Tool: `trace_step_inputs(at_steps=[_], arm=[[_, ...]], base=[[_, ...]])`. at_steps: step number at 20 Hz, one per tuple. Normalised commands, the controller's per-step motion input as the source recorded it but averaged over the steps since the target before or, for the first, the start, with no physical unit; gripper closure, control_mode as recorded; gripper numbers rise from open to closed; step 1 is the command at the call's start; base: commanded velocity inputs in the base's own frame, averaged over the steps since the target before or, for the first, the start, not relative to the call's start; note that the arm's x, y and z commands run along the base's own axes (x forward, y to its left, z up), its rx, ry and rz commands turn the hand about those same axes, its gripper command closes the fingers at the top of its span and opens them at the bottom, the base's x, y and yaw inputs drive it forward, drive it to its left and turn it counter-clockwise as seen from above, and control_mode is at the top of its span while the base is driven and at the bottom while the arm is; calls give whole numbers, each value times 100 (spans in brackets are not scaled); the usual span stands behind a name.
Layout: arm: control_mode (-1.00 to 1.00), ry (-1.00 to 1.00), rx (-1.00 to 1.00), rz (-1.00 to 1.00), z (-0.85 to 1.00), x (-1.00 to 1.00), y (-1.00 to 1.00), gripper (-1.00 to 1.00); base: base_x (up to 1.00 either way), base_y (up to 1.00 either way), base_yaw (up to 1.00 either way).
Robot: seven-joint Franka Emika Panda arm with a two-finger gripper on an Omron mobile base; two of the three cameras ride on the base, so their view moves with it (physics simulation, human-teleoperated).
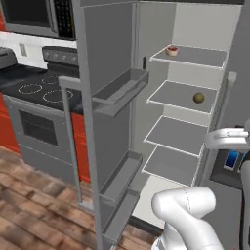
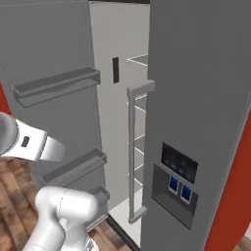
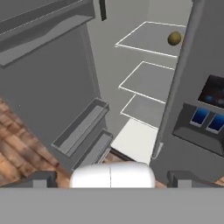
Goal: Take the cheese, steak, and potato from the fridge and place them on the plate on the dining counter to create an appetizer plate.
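The fridge (image 1: 110, 53) stands with its left door swung wide and its right door (image 2: 196, 98) shut. On the top shelf lies the steak (image 1: 172, 50), a small red slab with a pale rim. One shelf lower, near the right edge, sits the round olive-brown potato (image 1: 198, 97), also in the hand view (image 3: 174, 38). My gripper (image 3: 113, 179) is open and empty, well short of the shelves, in front of the fridge's open left half. Its dark fingertips (image 3: 41, 178) stand far apart. The cheese, the plate and the dining counter are out of view.
Grey bins (image 1: 122, 90) jut from the open door's inside. The shut door's handle (image 2: 132, 152) and dark dispenser panel (image 2: 179, 179) are at the right. A stove (image 1: 39, 90) with a microwave (image 1: 44, 17) above stands left of the door, over wood floor (image 1: 34, 205).
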Motion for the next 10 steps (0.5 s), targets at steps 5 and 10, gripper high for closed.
trace_step_inputs(at_steps=[5, 10], arm=[[100, 0, 0, 0, 0, 0, 0, -100], [100, 0, 0, 0, 0, 0, 0, -100]], base=[[46, 22, -23], [23, 0, -25]])
